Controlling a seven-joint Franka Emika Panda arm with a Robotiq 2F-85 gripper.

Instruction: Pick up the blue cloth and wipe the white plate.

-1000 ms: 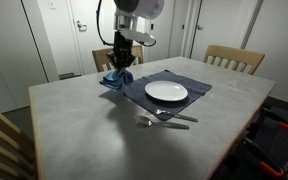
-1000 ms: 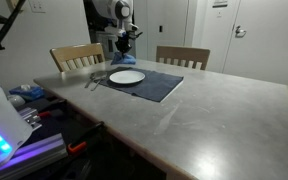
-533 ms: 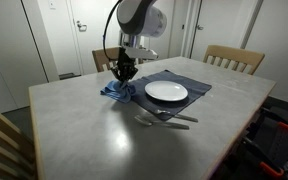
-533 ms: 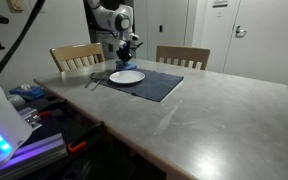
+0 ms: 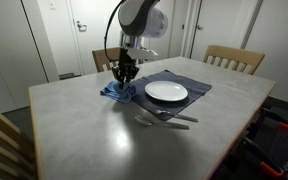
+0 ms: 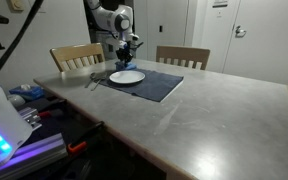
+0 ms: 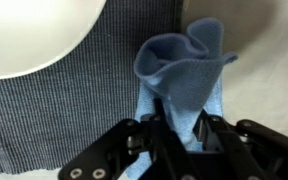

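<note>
One cloth: blue cloth point(image 7: 184, 70) bunched at the placemat point(image 7: 64, 110) edge, just beside the white plate point(image 7: 29, 35).
Gripper: my gripper point(image 7: 179, 125) is opening around a fold of the cloth.
Step in hand: I'm letting go of the cloth beside the plate.
Wrist view only: the fold itself.
Exterior view only: cutlery point(image 5: 166, 121) lying near the plate on the table point(image 5: 74, 130).
</note>
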